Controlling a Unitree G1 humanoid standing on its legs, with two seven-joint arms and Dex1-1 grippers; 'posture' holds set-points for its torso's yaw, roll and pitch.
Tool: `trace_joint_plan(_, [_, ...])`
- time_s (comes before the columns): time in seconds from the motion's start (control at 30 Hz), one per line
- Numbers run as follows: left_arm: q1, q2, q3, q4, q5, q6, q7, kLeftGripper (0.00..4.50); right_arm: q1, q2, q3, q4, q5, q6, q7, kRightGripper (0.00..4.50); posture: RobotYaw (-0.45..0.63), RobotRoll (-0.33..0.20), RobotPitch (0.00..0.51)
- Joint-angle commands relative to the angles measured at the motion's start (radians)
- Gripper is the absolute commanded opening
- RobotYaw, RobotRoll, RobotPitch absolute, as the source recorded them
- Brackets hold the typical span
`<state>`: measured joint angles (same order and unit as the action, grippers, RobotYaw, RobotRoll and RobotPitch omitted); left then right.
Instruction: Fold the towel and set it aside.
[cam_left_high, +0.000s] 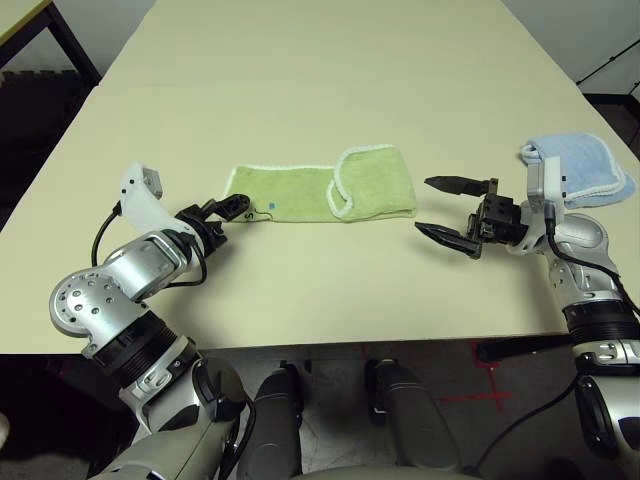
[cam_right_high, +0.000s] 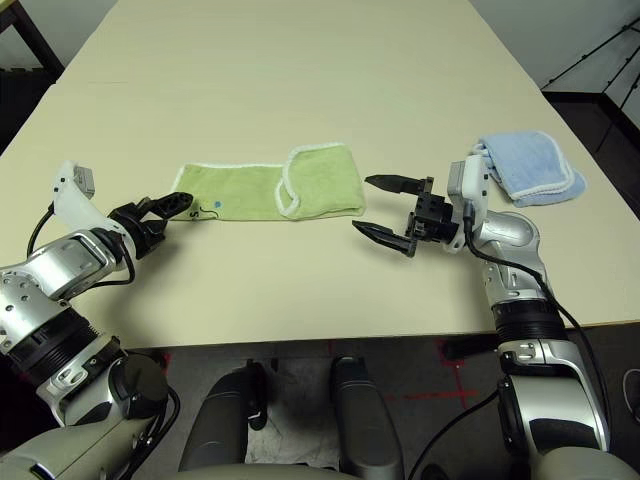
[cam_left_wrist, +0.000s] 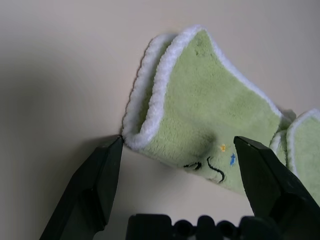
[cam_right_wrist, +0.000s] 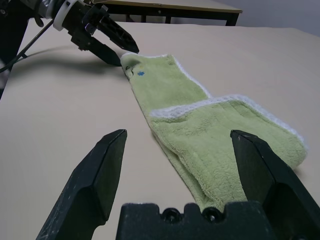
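The towel (cam_left_high: 320, 192) lies on the table (cam_left_high: 300, 80) as a long light-green strip with white edging, its right end doubled back over itself. A small dark scribble (cam_left_wrist: 212, 167) marks its left end. My left gripper (cam_left_high: 228, 211) is open at that left end, with the towel's corner (cam_left_wrist: 150, 130) between its fingertips; one fingertip (cam_left_wrist: 112, 150) is right at the edging. My right gripper (cam_left_high: 424, 205) is open a short way to the right of the towel's doubled end (cam_right_wrist: 235, 145), apart from it. The left gripper (cam_right_wrist: 122, 52) also shows beyond the towel in the right wrist view.
A folded light blue cloth (cam_left_high: 580, 170) lies at the table's right edge, just behind my right wrist. The table's front edge (cam_left_high: 330, 345) runs close below both arms. Bare tabletop stretches beyond the towel.
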<state>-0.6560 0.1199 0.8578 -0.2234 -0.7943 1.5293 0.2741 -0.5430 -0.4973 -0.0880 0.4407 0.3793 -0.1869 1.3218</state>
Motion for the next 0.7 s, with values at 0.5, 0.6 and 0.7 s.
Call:
trace_joint_plan(0.5, [0.024,-0.011,-0.132,0.06,0.119,-0.093,-0.049,1.26,0.013,-0.007,0.01,-0.012,-0.017,-0.029,-0.023,4.5,-0.16,0.0,0.221])
trace_joint_plan(0.6, [0.028,0.012,-0.182,0.049,0.138,-0.105,-0.07,0.03,0.015,-0.006,0.01,-0.011,-0.019,-0.033,-0.029,4.5,-0.16,0.0,0.222])
trace_joint_plan(0.7, [0.032,0.035,-0.239,0.03,0.154,-0.115,-0.094,0.03,0.02,-0.002,0.013,-0.012,-0.02,-0.037,-0.035,4.5,-0.15,0.0,0.224])
